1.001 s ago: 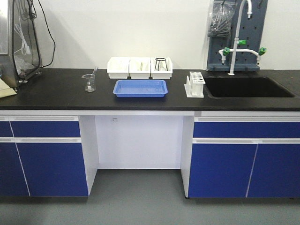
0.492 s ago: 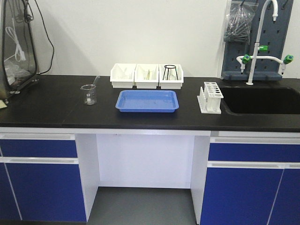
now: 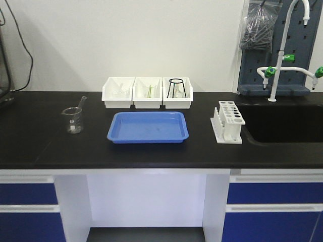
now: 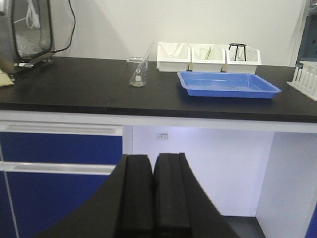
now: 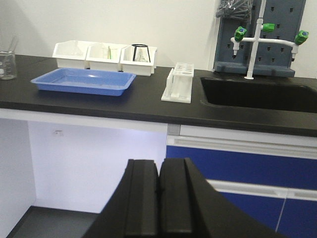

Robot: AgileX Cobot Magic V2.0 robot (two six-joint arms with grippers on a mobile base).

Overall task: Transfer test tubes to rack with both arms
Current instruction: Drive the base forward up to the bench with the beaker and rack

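The white rack (image 3: pixel 228 122) stands on the black bench right of the blue tray (image 3: pixel 148 127), its holes empty as far as I can tell. It also shows in the right wrist view (image 5: pixel 179 83) and at the edge of the left wrist view (image 4: pixel 307 79). Slim clear glass pieces lie in the left white bin, and a slim yellow-green item in the middle one; I cannot make out single test tubes. My left gripper (image 4: pixel 153 163) is shut and empty, low in front of the bench. My right gripper (image 5: pixel 159 168) is shut and empty, also below bench height. Neither arm shows in the front view.
A clear beaker (image 3: pixel 73 120) with a glass rod stands left of the tray. A black wire tripod (image 3: pixel 179 88) sits in the right bin. A black sink (image 3: pixel 287 126) with a white tap (image 3: pixel 282 55) lies right of the rack. Blue cabinets flank the knee gap.
The front view has come closer to the bench; the tray, bins and rack look larger and sit lower in the frame. Nothing on the bench has moved.
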